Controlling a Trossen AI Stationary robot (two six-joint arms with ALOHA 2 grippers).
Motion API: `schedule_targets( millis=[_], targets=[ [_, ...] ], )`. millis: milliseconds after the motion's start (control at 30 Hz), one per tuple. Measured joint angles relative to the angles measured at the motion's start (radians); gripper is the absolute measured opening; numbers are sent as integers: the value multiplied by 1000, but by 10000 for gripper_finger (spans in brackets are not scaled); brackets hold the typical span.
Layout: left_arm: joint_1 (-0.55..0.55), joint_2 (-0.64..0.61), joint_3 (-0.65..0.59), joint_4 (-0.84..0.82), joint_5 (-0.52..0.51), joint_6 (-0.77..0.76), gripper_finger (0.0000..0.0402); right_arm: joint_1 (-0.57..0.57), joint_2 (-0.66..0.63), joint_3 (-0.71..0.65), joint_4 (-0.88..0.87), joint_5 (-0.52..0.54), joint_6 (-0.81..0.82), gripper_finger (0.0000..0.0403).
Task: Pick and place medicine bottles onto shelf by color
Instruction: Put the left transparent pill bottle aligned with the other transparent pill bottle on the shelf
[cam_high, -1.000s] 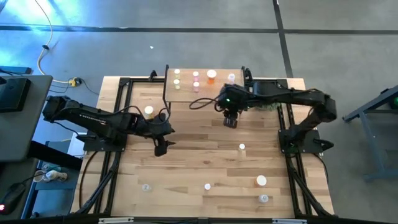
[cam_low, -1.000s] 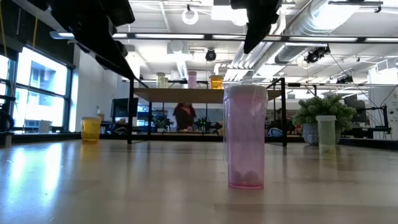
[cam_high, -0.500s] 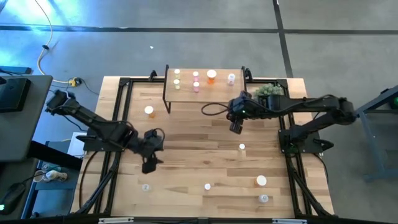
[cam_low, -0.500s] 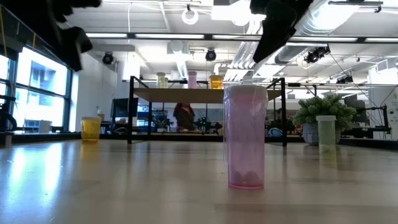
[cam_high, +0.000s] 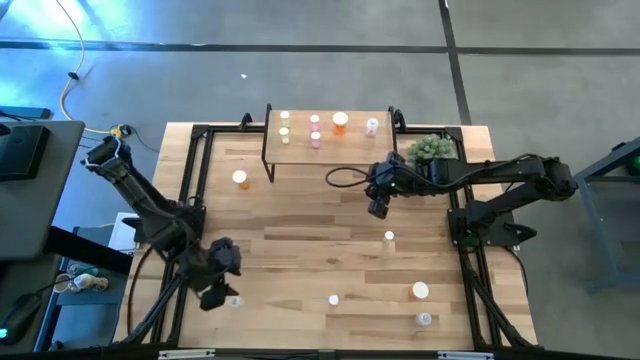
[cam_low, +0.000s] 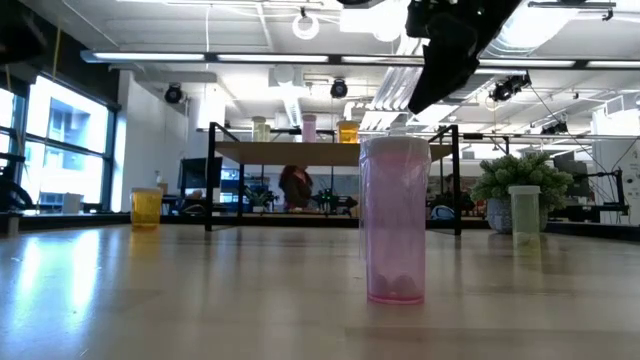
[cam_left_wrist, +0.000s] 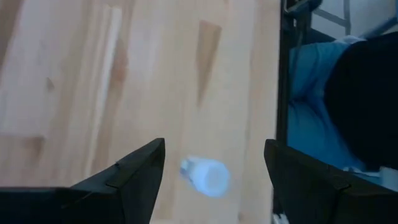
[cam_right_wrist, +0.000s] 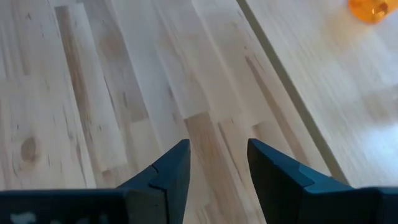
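Observation:
The shelf (cam_high: 350, 148) stands at the table's far middle, with several white-capped medicine bottles on it, among them an orange one (cam_high: 340, 122) and a pink one (cam_high: 315, 140). More bottles stand loose on the table. My left gripper (cam_high: 215, 295) hangs open near the front left corner, above a small pale bottle (cam_left_wrist: 205, 176) that shows between its fingers without touching them. My right gripper (cam_high: 378, 208) is open and empty over bare wood, in front of the shelf's right end. In the low view a pink bottle (cam_low: 397, 220) stands close to the camera.
A wide yellow bottle (cam_high: 240, 178) stands left of the shelf. A small bottle (cam_high: 389, 236) stands mid-table, and three bottles (cam_high: 333, 299), (cam_high: 420, 291), (cam_high: 425, 319) stand near the front edge. A green plant (cam_high: 430, 148) sits by the shelf's right end. Black frame rails (cam_high: 190, 180) run along the table's sides.
My left gripper has swung from the table's middle left toward the near left corner, rolling as it went, and now hangs over the small pale bottle. My right gripper has drawn a little away from the shelf toward the near edge and sunk slightly.

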Motion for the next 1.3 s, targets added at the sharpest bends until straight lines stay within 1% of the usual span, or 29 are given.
schedule_targets(
  millis=[300, 500, 633, 800, 967, 1167, 1300],
  targets=[
    [-200, 60, 0, -1, -169, -240, 264, 0, 0, 0, 50, -2, -3, 152],
    [-279, 141, 0, -1, -217, -385, 264, 0, 0, 0, 68, -3, -9, 152],
    [-305, 211, -1, 0, -243, -448, 264, 0, 0, 0, 76, -3, -10, 152],
    [-335, 293, -1, 41, -234, -508, 264, 0, 0, 0, 76, -3, -11, 152],
    [-360, 364, -1, 84, -251, -537, 264, 0, 0, 0, 77, -3, -11, 152],
    [-366, 462, -1, 111, -287, -557, 264, 0, 1, 0, 77, -3, -11, 152],
    [-366, 515, -1, 127, -290, -565, 264, 0, 1, 0, 79, -3, -11, 152]
  ],
)
